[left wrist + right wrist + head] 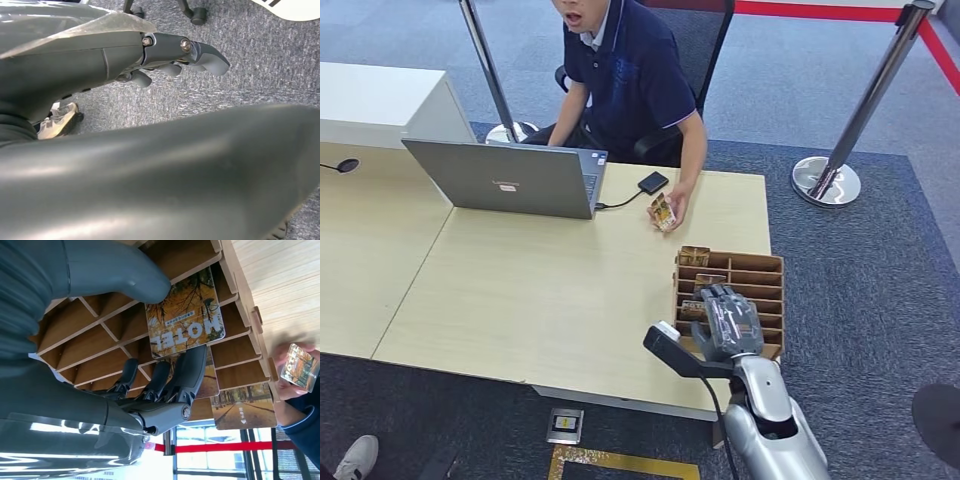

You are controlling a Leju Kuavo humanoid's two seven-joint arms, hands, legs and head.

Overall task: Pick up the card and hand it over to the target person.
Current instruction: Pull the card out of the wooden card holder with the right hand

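- Over the wooden card rack [765, 268] at the desk's [546, 290] near-right corner: right hand [727, 322] is reaching into the slots. Wrist view shows thumb above and fingers [186, 375] below a "HOTEL" card [185, 315] standing in a slot.
- Hand state: fingers bracket that card, but I cannot tell whether they're actually clamped on it. Card sits in the rack, not lifted.
- Left hand [181, 52]: hangs over the carpet beside the robot, fingers slightly apart, nothing in it.
- Person [629, 80] seated across the desk holds another card [663, 212] over the desktop, well apart from the rack.
- Risks, my read:
  - Thumb and fingers close on the divider rather than the card, so the card stays put or the whole rack drags.
  - Cards overlap: one lies right under the fingers [207, 382], so a double pick is possible.
  - A thin glossy card could slip from the pinch on lift-out or snag on the slot edge.
  - The person's hand is already occupied, so the handover could fumble.
- Counts:
  - Cards: three visible in the rack from the wrist view (the bracketed one, the one under the fingers, one in an end slot [245, 410]), plus one in the person's hand. Four total; more may be hidden.
  - Rack: one. Laptop [509, 178]: one. Small black device [653, 182] cabled to it: one.
  - Barrier posts: two; the right one [848, 130] carries red tape.
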